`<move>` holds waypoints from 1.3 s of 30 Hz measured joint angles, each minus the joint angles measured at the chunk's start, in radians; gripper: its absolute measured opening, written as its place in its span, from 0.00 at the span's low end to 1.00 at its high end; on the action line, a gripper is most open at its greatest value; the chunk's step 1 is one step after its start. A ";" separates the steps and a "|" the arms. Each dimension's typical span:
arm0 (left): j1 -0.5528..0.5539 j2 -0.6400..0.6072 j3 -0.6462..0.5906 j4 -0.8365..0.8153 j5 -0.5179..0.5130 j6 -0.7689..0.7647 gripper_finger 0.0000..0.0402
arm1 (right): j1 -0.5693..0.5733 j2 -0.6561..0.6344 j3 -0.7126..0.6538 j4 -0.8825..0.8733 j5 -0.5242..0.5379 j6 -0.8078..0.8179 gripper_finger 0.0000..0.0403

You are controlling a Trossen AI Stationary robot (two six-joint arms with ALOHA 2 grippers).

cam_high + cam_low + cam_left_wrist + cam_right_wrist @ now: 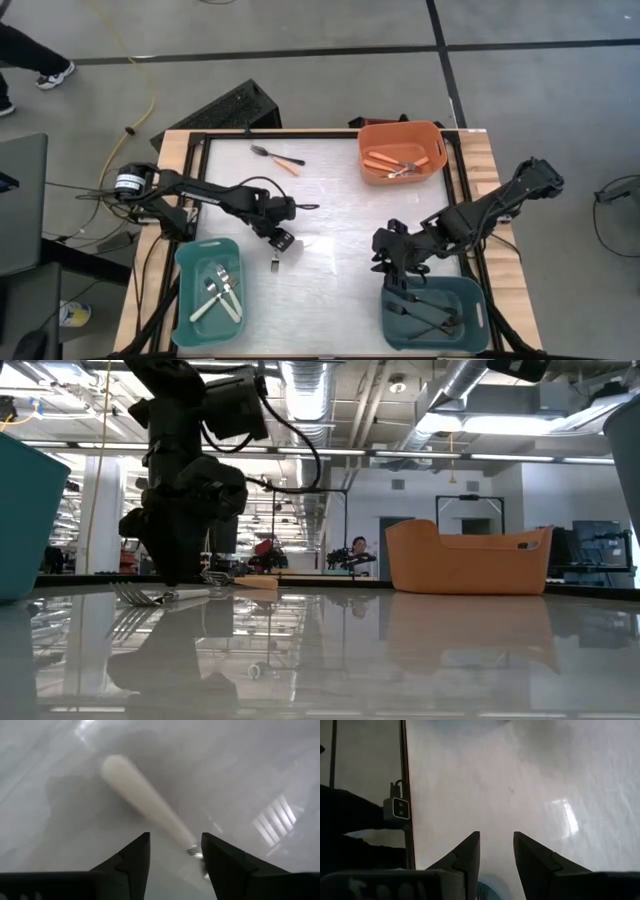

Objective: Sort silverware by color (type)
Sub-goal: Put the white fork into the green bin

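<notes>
A white-handled fork (142, 795) lies flat on the table, its tines (135, 596) pointing toward the near edge. My left gripper (175, 845) is open and lowered over it (281, 241), one finger on each side of the handle near the metal neck (192, 851). I cannot tell whether either finger touches it. My right gripper (496, 840) is open and empty, hovering at the far rim of the dark teal bin (470, 300), which holds black-handled pieces (425, 315). An orange-handled fork (277, 156) lies near the table's far edge.
The teal bin (185, 265) at the near left holds white-handled pieces (220, 295). The orange bin (375, 135) at the far right holds orange-handled pieces (395, 163). A black frame (455, 180) runs around the white table top. The table's middle is bare.
</notes>
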 joint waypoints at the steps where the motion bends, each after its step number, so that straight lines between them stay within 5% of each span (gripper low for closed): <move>1: -0.011 0.006 0.000 0.019 -0.003 -0.005 0.41 | 0.000 0.000 0.000 0.000 0.000 0.000 0.35; 13: -0.055 0.055 0.002 -0.006 -0.102 -0.029 0.57 | 0.000 -0.002 0.000 0.001 0.000 -0.003 0.35; 33: -0.115 0.104 0.005 0.012 -0.281 0.015 0.57 | 0.001 -0.002 0.000 0.007 -0.002 0.014 0.35; 39: -0.135 0.108 0.002 -0.023 -0.327 0.052 0.48 | 0.006 -0.002 0.000 0.002 -0.002 0.018 0.35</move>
